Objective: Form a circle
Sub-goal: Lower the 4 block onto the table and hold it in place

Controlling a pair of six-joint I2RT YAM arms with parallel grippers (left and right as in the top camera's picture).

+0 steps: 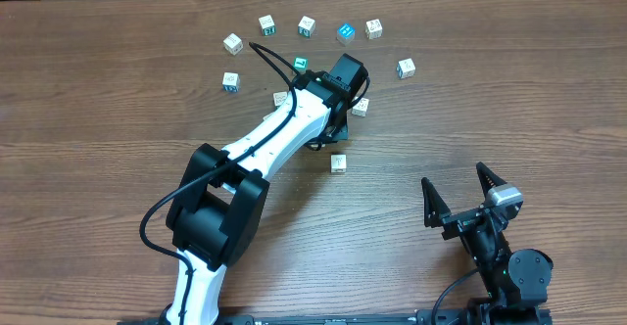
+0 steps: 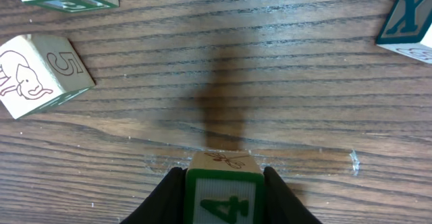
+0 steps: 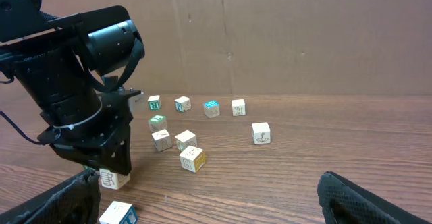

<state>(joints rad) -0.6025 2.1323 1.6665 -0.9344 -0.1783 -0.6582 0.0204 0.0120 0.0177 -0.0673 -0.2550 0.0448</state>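
Overhead view: open arc of small cubes [image 1: 307,25] along the far part of the table [image 1: 118,110], with a few more inside the arc and one stray cube [image 1: 338,163] nearer. Left claw [image 2: 224,198] pinching a green-bordered cube marked 4 [image 2: 223,183], hidden under the arm from above. Right claw [image 1: 458,191] spread wide, holding nothing, well apart from the arc.

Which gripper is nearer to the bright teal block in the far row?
Left. The left gripper is among the blocks, just short of the teal block; the right gripper sits at the near right.
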